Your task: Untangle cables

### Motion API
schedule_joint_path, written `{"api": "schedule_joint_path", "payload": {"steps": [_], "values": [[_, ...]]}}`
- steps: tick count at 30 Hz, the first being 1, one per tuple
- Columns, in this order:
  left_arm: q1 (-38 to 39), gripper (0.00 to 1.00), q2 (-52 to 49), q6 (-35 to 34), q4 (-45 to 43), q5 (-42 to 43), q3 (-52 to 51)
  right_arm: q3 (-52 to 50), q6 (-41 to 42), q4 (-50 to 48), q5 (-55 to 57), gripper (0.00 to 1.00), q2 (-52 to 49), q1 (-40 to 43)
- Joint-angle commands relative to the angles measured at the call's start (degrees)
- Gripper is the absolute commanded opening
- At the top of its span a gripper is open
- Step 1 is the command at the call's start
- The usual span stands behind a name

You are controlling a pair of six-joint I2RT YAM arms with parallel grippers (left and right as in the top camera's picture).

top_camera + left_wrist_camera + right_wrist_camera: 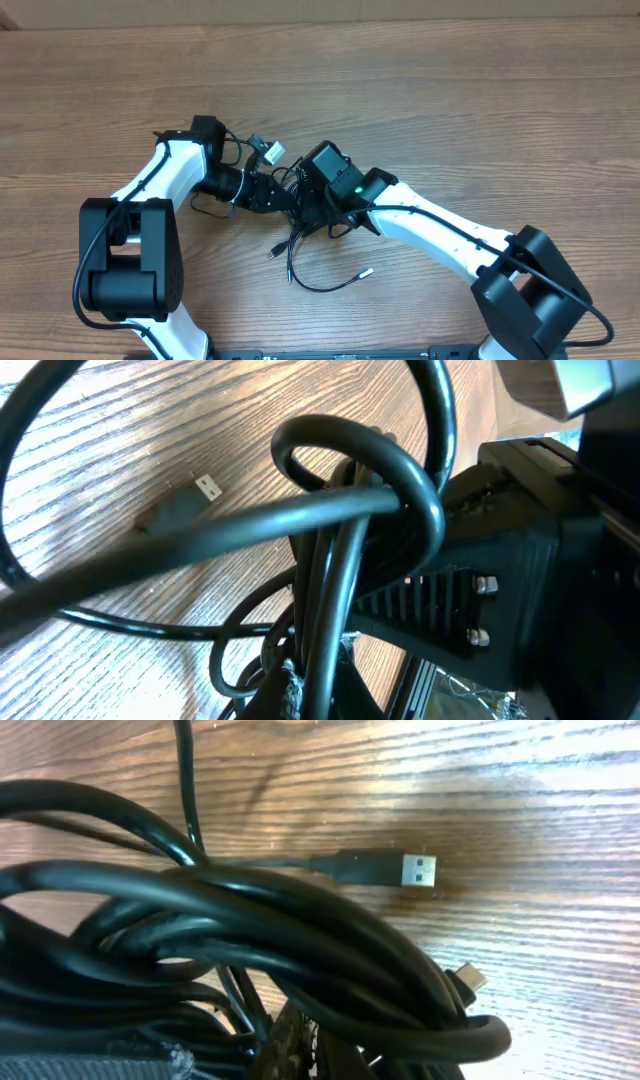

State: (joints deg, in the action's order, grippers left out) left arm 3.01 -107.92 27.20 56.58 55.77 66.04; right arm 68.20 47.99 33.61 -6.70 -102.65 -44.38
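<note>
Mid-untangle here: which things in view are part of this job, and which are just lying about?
Job: cables, tangled; loose silvery tip; USB plug; left hand and right hand, both shut on the cables.
Not the job: wooden table; arms' own thick wires; small white piece, possibly a plug.

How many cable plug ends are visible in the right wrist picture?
2. A USB plug lies on the table, upper right; a smaller plug peeks from the cable bundle, lower right. Others may be hidden.
</note>
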Motion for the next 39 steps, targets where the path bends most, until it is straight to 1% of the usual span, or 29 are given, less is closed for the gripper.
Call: {"api": "schedule_joint_path", "payload": {"steps": [1,3,7,11,16,17,19,22,23,26,29,30,31,32,33,34,35,39], "values": [[0.37,0.04,-0.17,1.09,-0.02,2.29,0.55,1.55,-0.55,0.28,-4.04,0.04,4.33,2.16],[0.37,0.04,-0.17,1.09,-0.02,2.32,0.55,1.55,-0.52,2.03,-3.93,0.04,7.1,2.36],[0.37,0.04,-0.17,1.09,-0.02,2.32,0.55,1.4,-0.48,6.19,-3.15,0.04,7.39,1.31],[0.37,0.04,-0.17,1.09,-0.02,2.32,0.55,-1.11,1.2,5.53,-0.85,0.04,7.15,0.83],[0.37,0.04,-0.17,1.09,-0.02,2.32,0.55,-2.89,1.7,1.73,-0.85,0.04,3.78,-0.26],[0.37,0.04,-0.17,1.07,-0.02,2.32,0.55,-3.37,1.7,-0.28,-0.85,0.05,2.43,-0.48],[0.37,0.04,-0.17,1.09,-0.02,2.32,0.55,-3.5,1.7,-4.31,0.26,0.09,-0.24,-0.35],[0.37,0.04,-0.17,1.09,0.0,2.29,0.55,-3.19,1.66,-6.45,1.03,0.08,-0.33,0.94],[0.37,0.04,-0.17,1.09,0.0,2.29,0.55,-2.01,1.07,-6.08,-2.16,0.05,-0.17,2.32],[0.37,0.04,-0.17,1.09,0.0,2.29,0.55,-0.13,-4.85,-5.88,-11.28,0.04,2.82,5.25],[0.37,0.04,-0.17,1.09,-0.02,2.29,0.55,-0.07,-6.54,-2.86,-12.26,0.06,9.29,6.91],[0.37,0.04,-0.17,1.09,-0.02,2.29,0.55,-0.07,-7.43,-1.86,-12.24,0.08,10.19,7.28],[0.37,0.04,-0.17,1.09,-0.02,2.29,0.55,-0.07,-8.0,1.95,-10.69,0.18,11.26,8.94],[0.37,0.04,-0.17,1.09,-0.02,2.27,0.55,-0.11,-7.96,4.81,-10.27,0.4,11.21,10.23],[0.37,0.04,-0.17,1.09,-0.02,2.27,0.55,-0.15,-7.74,6.14,-9.86,0.51,11.13,10.67],[0.37,0.04,-0.17,1.09,-0.02,2.27,0.55,-0.52,-7.78,7.45,-9.86,0.65,11.13,10.88],[0.37,0.04,-0.17,1.09,-0.02,2.32,0.55,-0.79,-7.76,7.74,-9.86,0.68,11.13,10.86],[0.37,0.04,-0.17,1.07,0.15,2.82,0.55,-4.31,-7.17,6.97,-9.86,0.69,10.95,10.19]]}}
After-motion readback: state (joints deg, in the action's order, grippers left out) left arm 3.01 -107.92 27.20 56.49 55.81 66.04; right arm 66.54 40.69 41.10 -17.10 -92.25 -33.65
